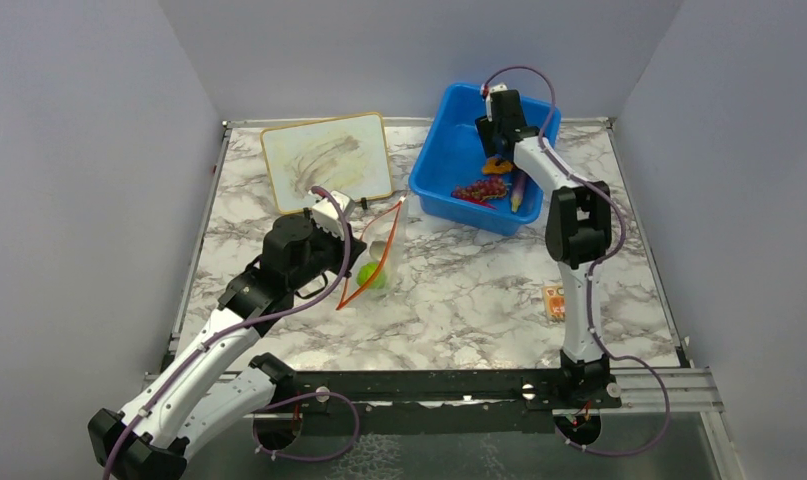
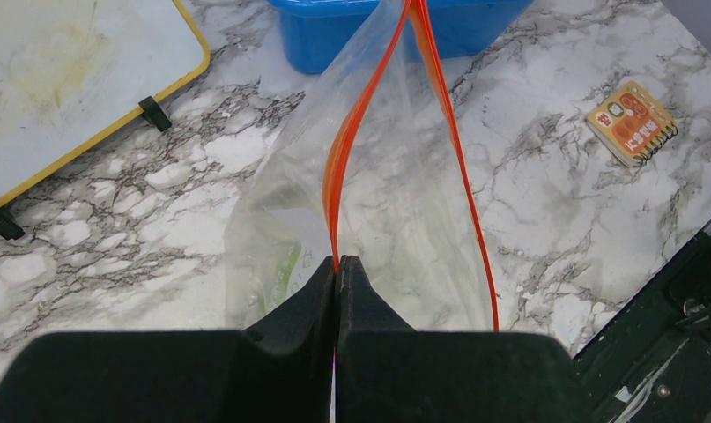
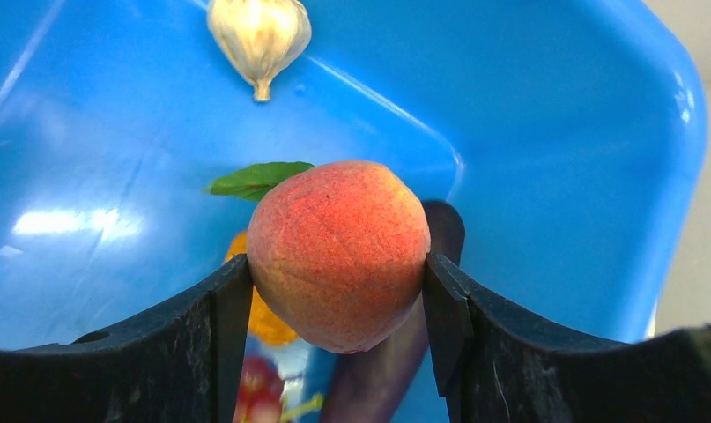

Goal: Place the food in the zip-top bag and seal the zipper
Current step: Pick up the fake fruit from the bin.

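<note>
On the marble table (image 1: pixel 459 300), our left gripper (image 2: pixel 336 275) is pressed together on the bag's (image 2: pixel 396 220) orange zipper (image 2: pixel 336 185), propping the mouth open. Our right gripper (image 3: pixel 336 291) clasps the peach (image 3: pixel 338 251) in the blue bin (image 3: pixel 554 132). We should lift it clear, then lower it squarely between the strips.

place: lab | cues: plain enclosure walls (image 1: pixel 79 150); marble-print table (image 1: pixel 459 300)
</note>
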